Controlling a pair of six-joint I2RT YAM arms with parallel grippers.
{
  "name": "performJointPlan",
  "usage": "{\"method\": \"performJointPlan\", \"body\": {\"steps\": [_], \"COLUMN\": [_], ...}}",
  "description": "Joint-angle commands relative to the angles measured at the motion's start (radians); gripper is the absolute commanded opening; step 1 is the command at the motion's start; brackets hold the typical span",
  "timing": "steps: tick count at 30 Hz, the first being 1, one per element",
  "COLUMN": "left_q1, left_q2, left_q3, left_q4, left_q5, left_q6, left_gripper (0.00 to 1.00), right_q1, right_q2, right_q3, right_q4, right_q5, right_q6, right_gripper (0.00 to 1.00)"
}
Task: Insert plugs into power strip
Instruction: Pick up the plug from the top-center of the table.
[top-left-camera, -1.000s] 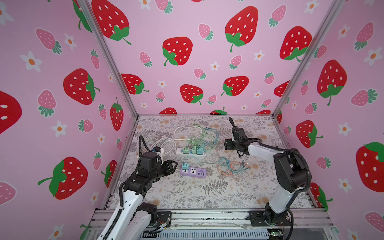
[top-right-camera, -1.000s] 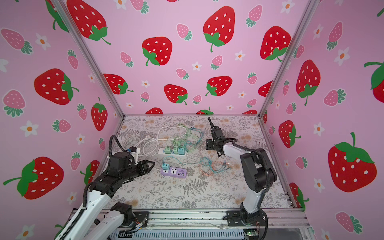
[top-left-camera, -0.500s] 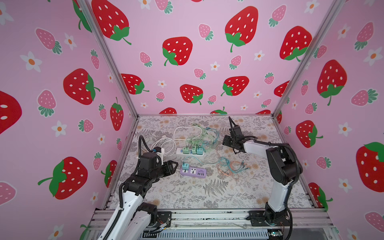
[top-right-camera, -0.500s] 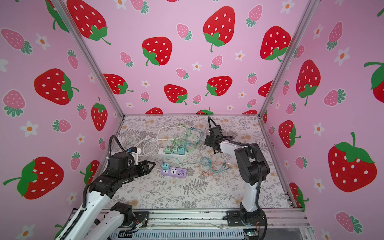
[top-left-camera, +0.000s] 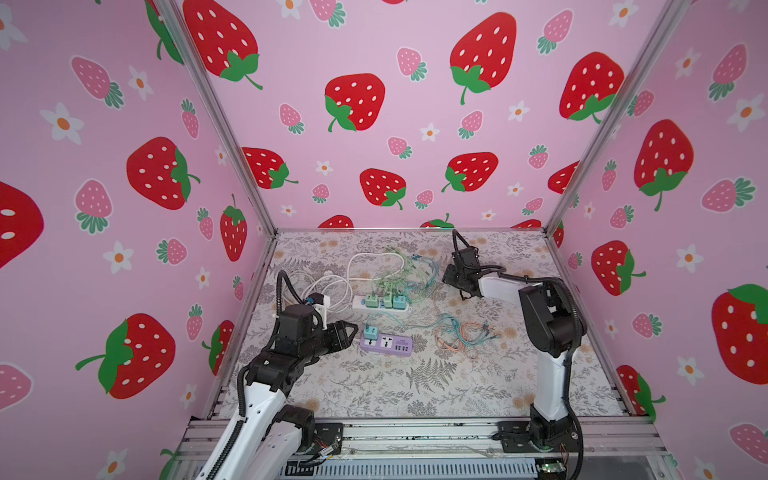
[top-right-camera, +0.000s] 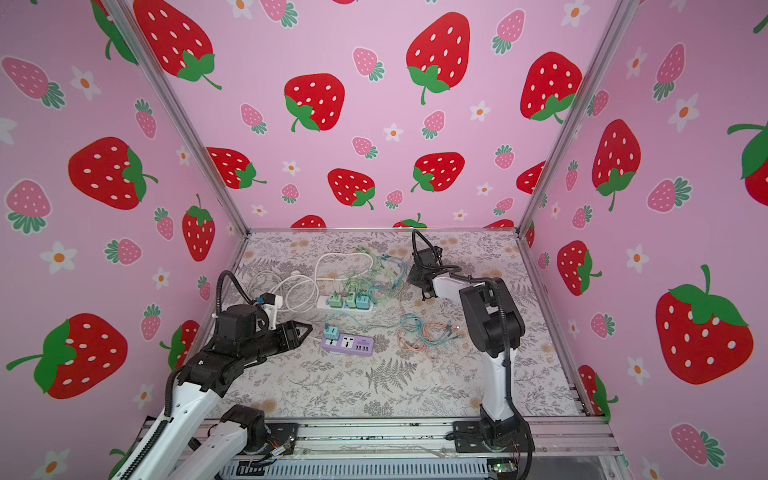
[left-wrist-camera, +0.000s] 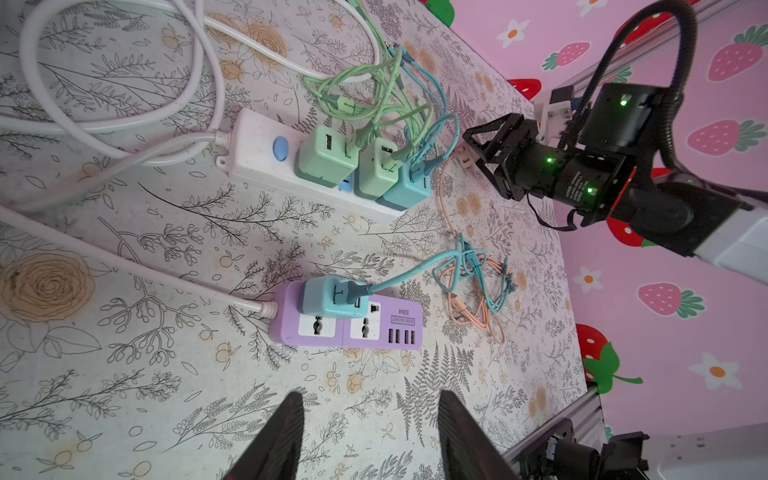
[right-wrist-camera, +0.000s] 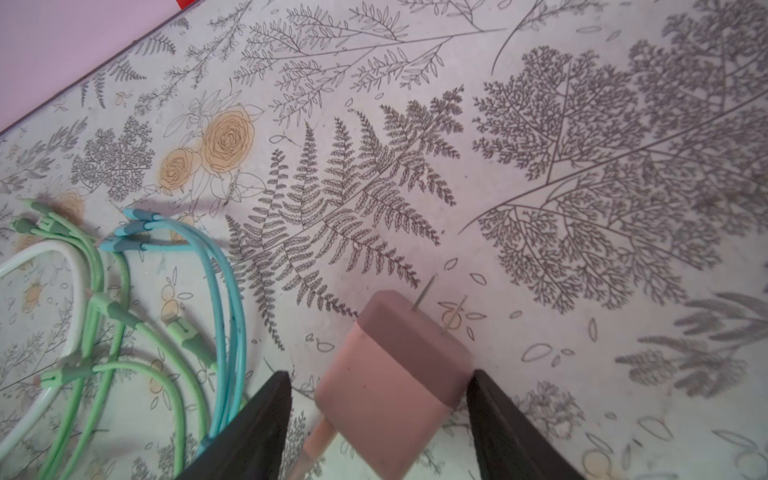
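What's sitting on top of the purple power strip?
A teal-blue plug sits on the purple power strip, its cable trailing away. Two white sockets and four small ports show bare. The plug covers its own socket and prongs.

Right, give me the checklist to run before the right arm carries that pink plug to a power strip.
1. Pink plug between the fingers of the right gripper: ok.
2. Fingers closed on it: not ok, table shows beside one finger.
3. Prongs straight, pointing away from the gripper: ok.
4. Free socket on the purple strip: ok.
5. Left gripper open, empty, apart from that strip: ok.
6. Pink cable loose from the teal cable: not ok, coiled together.
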Motion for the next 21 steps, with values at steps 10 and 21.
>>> {"method": "performJointPlan", "body": {"steps": [10, 21], "left_q1": [0.006, 0.007], "left_q2": [-0.027, -0.02], "left_q3": [0.016, 0.018], "left_q4": [0.001, 0.003], "left_q5": [0.011, 0.015], "left_q6": [0.01, 0.01], "left_gripper": [0.55, 0.55], "right_q1": [-0.003, 0.011], "right_q2": [0.107, -0.031], "right_q3": [0.117, 0.018], "right_q4": [-0.129, -0.031], "right_q5": [0.076, -0.042], "right_q6": [-0.122, -0.26], "right_gripper": [0.56, 0.32]}}
